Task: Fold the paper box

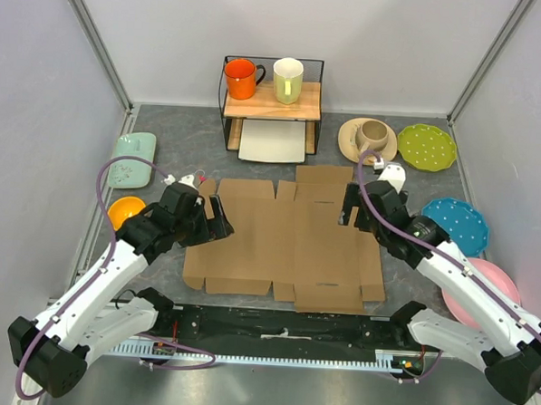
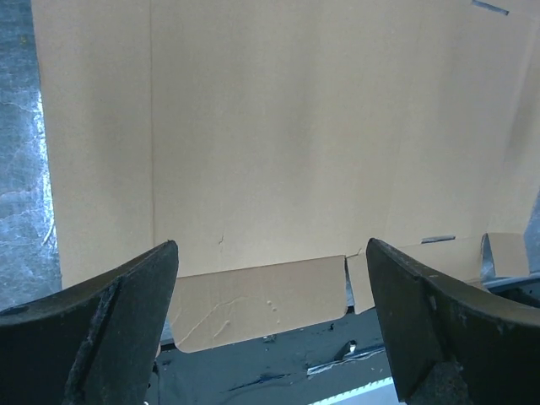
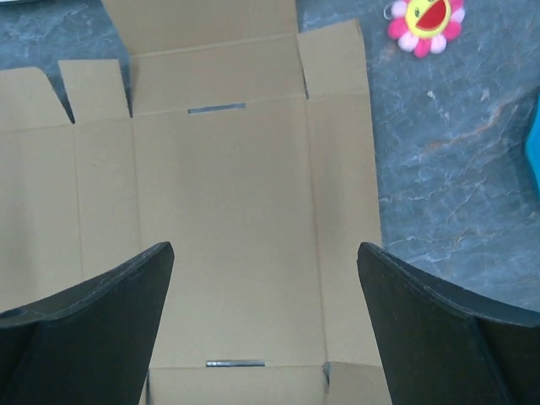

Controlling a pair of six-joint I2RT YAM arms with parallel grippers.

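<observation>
Unfolded paper box (image 1: 282, 248) lies flat by the table's (image 1: 182, 152) front edge. Left gripper (image 1: 219, 220) and right gripper (image 1: 348, 207) hover above it, jaws wide open and empty. Lifting a flap unpinned could slide the sheet.

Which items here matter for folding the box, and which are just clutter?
Job: paper box, flat and unfolded; left gripper, right gripper, both open.

Lying about: orange mug, yellow mug, shelf, white tray, tan cup, tan plate, green plate, blue plate, pink plate, mint dish, orange bowl, flower toy.
</observation>
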